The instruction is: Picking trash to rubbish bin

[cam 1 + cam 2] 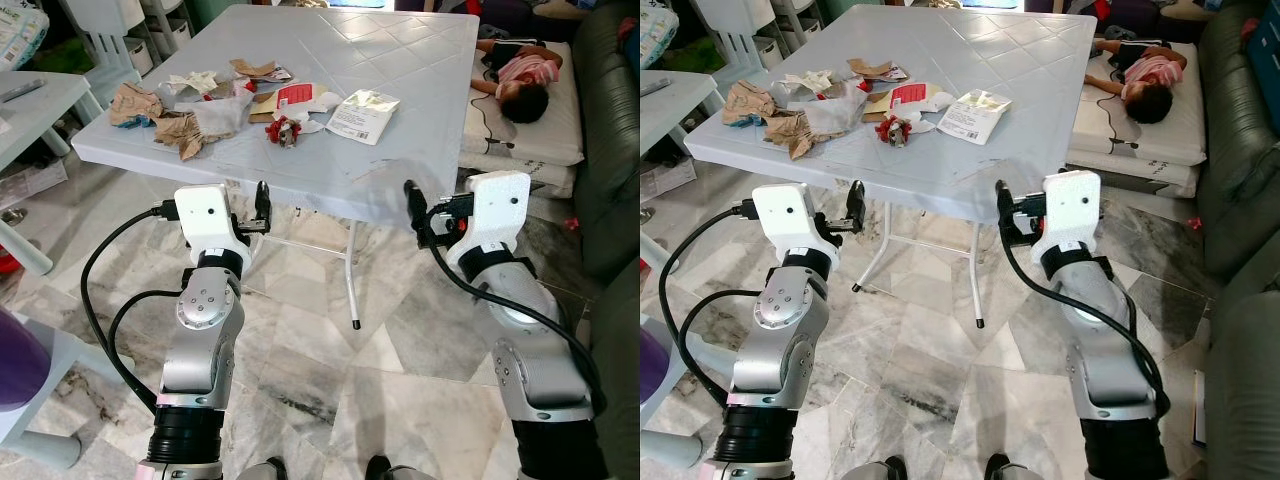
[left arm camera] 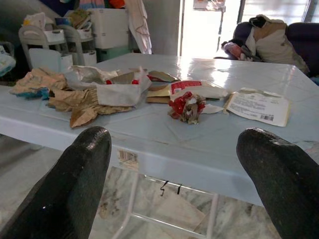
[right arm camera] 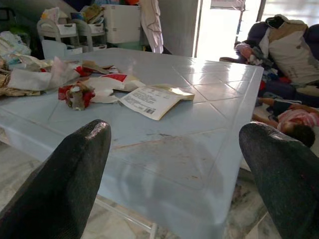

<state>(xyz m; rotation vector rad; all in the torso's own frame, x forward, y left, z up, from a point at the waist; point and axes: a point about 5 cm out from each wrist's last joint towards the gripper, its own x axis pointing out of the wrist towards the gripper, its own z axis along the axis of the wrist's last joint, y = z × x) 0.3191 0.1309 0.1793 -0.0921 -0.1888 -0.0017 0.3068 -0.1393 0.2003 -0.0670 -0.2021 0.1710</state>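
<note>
With both your left gripper (image 1: 262, 205) and right gripper (image 1: 412, 208) spread wide and empty just short of the table (image 1: 400, 120), reach over its near edge for the red crumpled wrapper (image 1: 283, 130) first.

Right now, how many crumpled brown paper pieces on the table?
2. One brown paper wad lies at the table's far left edge; a second brown paper piece lies beside it, nearer the front edge. More may be hidden under the white wrappers.
</note>
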